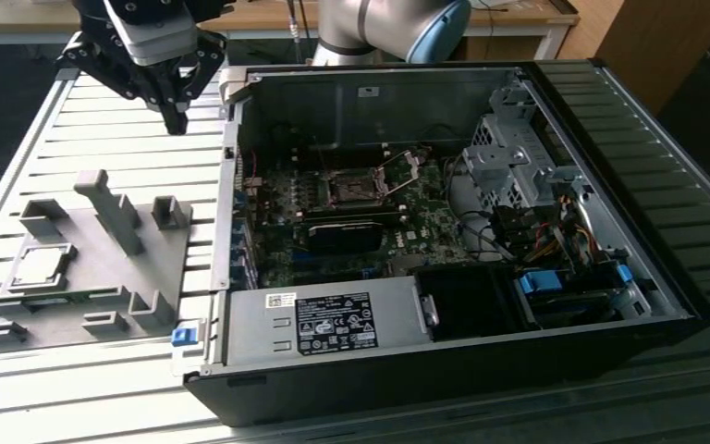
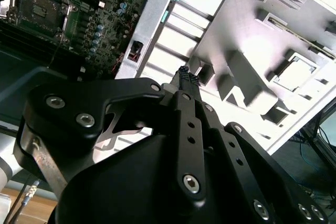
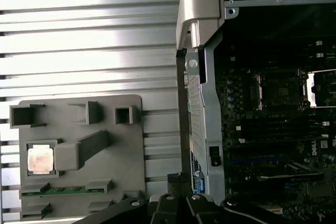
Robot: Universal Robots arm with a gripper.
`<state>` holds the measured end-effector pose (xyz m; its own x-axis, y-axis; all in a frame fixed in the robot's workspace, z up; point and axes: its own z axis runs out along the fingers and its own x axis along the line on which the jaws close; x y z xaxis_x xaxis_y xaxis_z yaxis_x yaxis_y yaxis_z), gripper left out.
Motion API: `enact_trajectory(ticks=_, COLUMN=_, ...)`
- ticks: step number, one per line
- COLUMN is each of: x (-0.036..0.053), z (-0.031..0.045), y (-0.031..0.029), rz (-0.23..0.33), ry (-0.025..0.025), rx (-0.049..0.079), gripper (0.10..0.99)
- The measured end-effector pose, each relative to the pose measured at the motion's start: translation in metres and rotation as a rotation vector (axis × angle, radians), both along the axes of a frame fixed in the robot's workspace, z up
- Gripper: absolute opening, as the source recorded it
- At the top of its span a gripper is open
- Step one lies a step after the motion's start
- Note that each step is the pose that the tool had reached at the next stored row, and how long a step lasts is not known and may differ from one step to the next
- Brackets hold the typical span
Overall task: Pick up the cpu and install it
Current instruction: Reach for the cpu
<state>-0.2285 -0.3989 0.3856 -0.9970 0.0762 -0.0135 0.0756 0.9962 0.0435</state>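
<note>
The cpu [image 1: 41, 265] is a small silver square chip lying flat in a pocket of the grey fixture plate [image 1: 93, 294], at the exterior view's left; both wrist views show the cpu [image 3: 41, 159] [image 2: 296, 72] in that pocket. My gripper [image 1: 177, 118] hangs above the slatted table beyond the fixture, beside the case's corner, well clear of the chip. Its black fingers [image 2: 184, 74] are shut together with nothing between them. The open motherboard socket [image 1: 355, 190] [image 3: 281, 90] [image 2: 37, 9] sits inside the opened computer case [image 1: 238, 185], its metal frame lifted.
The fixture carries raised grey blocks [image 1: 115, 208] and a green memory stick [image 3: 65, 189]. Case walls surround the motherboard; a power supply [image 1: 330, 319] lies at the exterior view's front, and a drive cage [image 1: 509, 153] and cable bundle [image 1: 553, 236] crowd the view's right. The arm's base [image 1: 380, 28] stands behind the case.
</note>
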Motion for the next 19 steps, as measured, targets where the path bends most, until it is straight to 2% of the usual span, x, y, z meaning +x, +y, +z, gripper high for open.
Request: enact_trajectory(ticks=19, x=-0.0095, z=-0.0008, y=0.0000, rz=0.000, ry=0.0009, rx=0.000, gripper=0.106)
